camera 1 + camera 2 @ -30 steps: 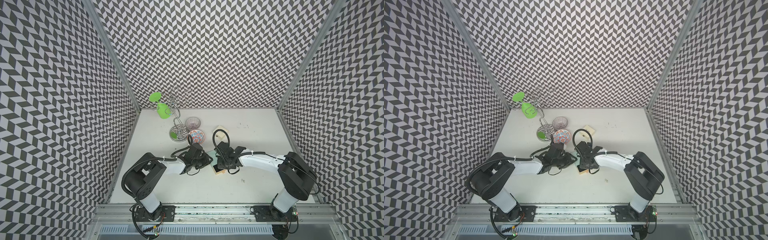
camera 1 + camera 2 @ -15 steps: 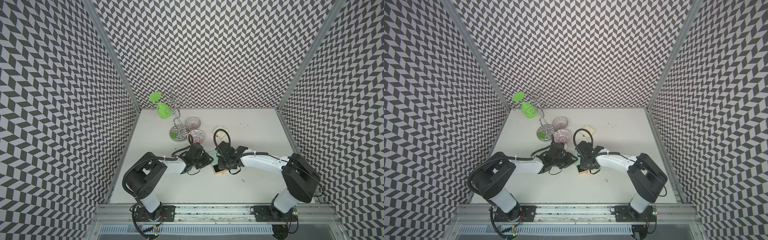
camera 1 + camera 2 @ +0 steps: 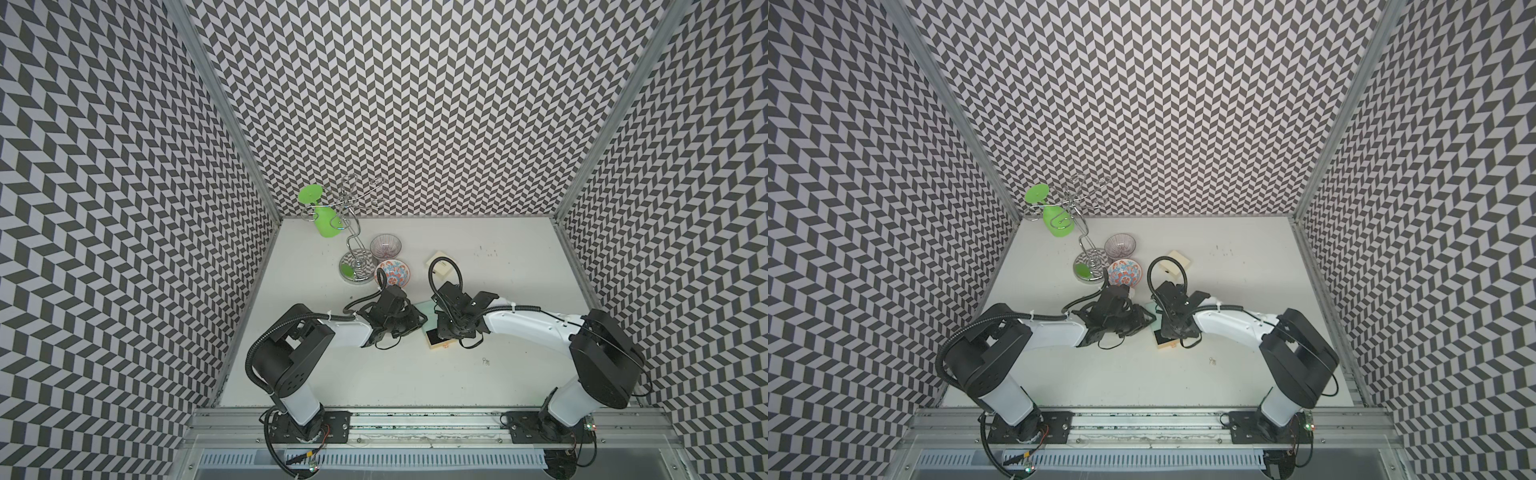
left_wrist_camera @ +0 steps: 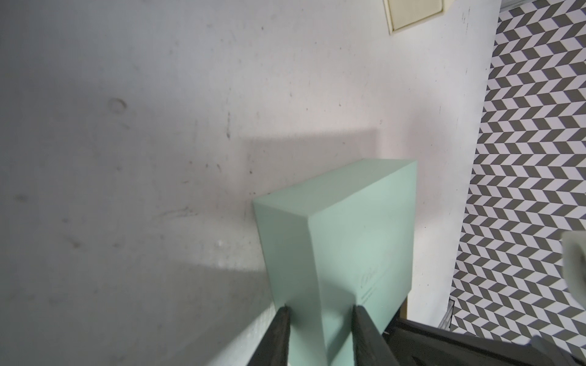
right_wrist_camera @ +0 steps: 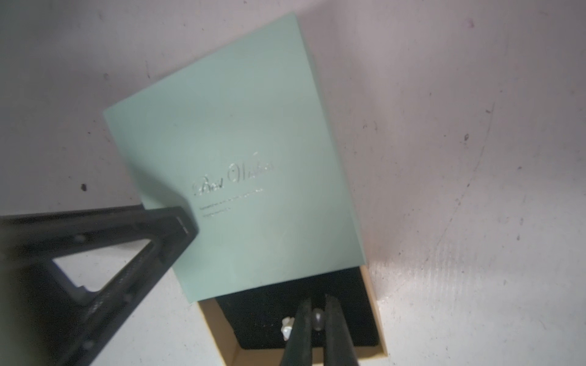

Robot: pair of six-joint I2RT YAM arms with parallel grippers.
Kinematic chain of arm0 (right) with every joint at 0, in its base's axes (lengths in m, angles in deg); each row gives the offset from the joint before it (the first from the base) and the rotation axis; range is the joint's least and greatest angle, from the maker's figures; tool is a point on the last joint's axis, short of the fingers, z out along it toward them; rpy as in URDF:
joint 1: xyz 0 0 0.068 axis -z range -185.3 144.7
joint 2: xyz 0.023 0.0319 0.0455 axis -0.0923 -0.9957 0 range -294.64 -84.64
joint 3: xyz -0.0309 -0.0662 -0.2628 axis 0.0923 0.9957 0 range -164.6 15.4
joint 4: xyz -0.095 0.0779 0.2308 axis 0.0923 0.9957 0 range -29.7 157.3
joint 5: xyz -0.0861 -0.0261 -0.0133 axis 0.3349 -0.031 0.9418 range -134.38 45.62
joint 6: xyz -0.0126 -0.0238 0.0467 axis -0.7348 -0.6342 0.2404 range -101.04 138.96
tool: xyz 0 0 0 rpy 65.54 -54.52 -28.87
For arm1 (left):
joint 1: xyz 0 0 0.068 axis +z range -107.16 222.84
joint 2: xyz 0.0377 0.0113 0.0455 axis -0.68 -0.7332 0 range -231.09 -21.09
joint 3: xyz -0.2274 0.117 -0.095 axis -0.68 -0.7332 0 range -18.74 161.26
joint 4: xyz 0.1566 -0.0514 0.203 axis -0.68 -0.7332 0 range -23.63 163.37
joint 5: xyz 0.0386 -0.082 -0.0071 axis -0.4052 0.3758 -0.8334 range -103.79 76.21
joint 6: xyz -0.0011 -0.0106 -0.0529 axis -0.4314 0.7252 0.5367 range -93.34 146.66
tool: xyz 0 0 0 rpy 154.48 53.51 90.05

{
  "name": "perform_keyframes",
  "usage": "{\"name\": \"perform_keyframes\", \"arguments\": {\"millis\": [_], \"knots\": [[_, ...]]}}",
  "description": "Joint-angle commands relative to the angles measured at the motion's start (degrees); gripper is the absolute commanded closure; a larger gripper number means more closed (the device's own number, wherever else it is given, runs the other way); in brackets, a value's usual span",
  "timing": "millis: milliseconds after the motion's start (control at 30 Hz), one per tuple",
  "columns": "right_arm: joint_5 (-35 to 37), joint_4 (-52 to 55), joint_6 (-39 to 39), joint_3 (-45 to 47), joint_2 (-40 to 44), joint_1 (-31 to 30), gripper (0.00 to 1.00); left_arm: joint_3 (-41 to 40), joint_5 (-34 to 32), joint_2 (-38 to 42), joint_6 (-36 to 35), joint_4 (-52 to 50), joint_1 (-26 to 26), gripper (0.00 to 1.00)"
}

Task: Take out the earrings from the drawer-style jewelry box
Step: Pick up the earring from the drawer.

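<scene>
Centre of desk (image 3: 395,382): mint jewelry box (image 5: 234,164), drawer (image 5: 253,317) slid out.
Left jaws: clamped on box corner.
Right jaws: closed on pearl earring (image 5: 317,317) in drawer.
Loose earrings (image 3: 485,361): on desk nearby.

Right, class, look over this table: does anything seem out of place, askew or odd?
Yes: a tiny silvery piece lies loose on the table, apart from the mint jewelry box and its part-open drawer. Probably an earring, though too small to tell. Nothing looks spilled or damaged.
</scene>
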Motion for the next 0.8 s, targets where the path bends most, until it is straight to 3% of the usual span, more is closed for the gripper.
{"name": "perform_keyframes", "arguments": {"millis": [0,467,767], "knots": [[0.4,0.6,0.2,-1.9,1.7,0.0,0.96,0.2,-1.0,-2.0,-0.6,-3.8,-0.7,0.66],[3.1,4.5,0.4,-3.9,5.1,0.0,0.96,0.3,-1.0,-2.1,-0.5,-3.8,-0.8,0.66],[6.2,9.7,2.9,1.8,14.3,1.2,0.96,0.4,-1.0,-2.0,-0.5,-3.8,-0.8,0.66]]}}
